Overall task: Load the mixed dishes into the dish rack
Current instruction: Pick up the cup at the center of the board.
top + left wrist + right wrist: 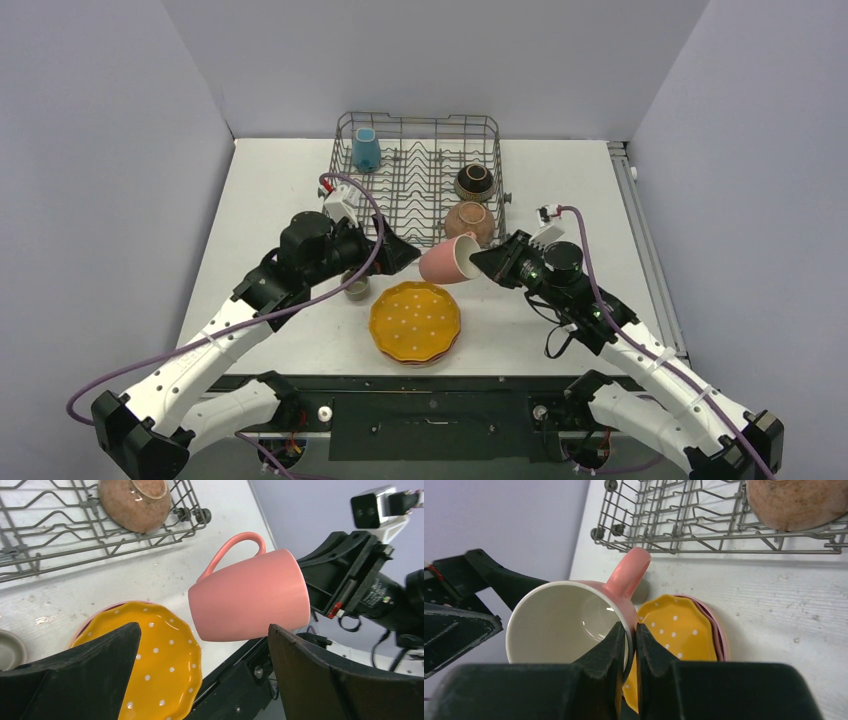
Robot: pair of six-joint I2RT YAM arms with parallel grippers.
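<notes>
My right gripper (478,262) (628,630) is shut on the rim of a pink cup (445,260) (569,620), one finger inside and one outside. The cup hangs on its side above the table, its handle toward the dish rack (420,125). My left gripper (410,255) (204,627) stands wide open facing the base of the pink cup (250,597), not touching it. Below lies a scalloped orange-yellow dotted plate (415,320) (150,660) (674,625) on pink plates (719,630). A grey-green cup (356,288) sits under the left arm.
Inside the rack stand a small blue cup (365,150) at the back left, a dark brown bowl (474,182) and a terracotta bowl (468,220) (135,505) (794,500) on the right. The rack's near edge (674,535) lies just beyond the held cup.
</notes>
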